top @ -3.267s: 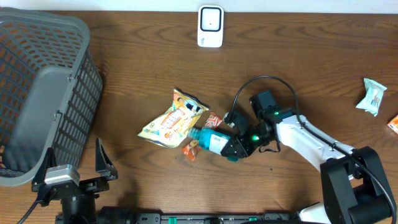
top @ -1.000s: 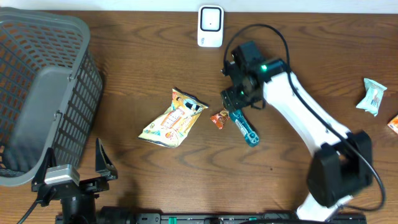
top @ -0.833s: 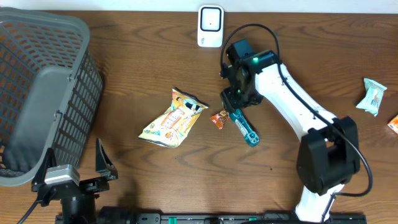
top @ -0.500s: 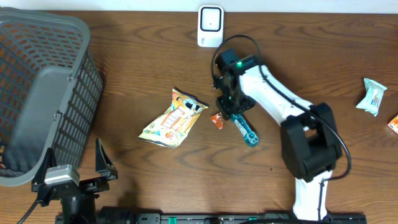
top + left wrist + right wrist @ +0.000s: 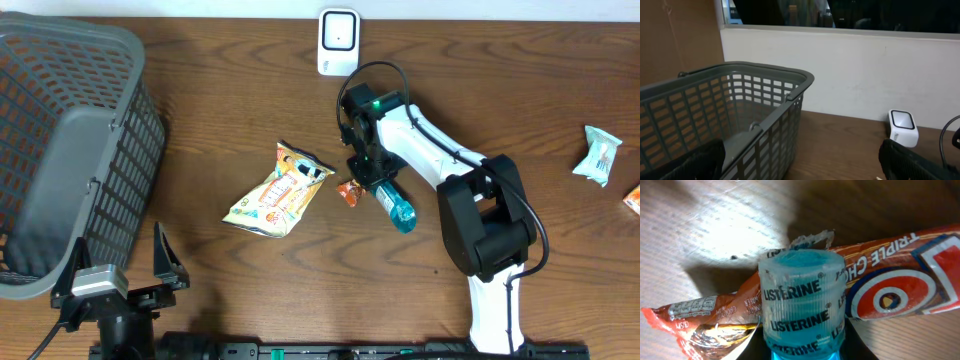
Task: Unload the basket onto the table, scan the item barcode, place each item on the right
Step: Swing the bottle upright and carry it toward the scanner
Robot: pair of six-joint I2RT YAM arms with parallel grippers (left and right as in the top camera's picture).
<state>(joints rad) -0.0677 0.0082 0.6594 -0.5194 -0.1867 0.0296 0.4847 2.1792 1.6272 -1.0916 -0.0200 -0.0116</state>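
A teal mouthwash bottle (image 5: 397,210) lies on the table, its cap end pointing up-left. My right gripper (image 5: 367,172) sits over that cap end. In the right wrist view the ribbed Listerine cap (image 5: 800,305) fills the middle, and my right gripper (image 5: 802,351) has its dark jaws pressed against both sides of the neck. The white barcode scanner (image 5: 339,42) stands at the table's far edge, also seen as a white scanner (image 5: 902,127) in the left wrist view. My left gripper (image 5: 120,262) rests open and empty at the near left.
An orange wafer packet (image 5: 351,191) touches the bottle's cap end. A yellow snack bag (image 5: 275,192) lies to its left. A grey basket (image 5: 60,150) fills the left side. A white-green packet (image 5: 598,155) and an orange packet (image 5: 632,200) lie far right.
My right gripper has slid toward the table's far edge and down onto the bottle's cap end and closed on it. The bottle has shifted slightly. The left arm has not moved.
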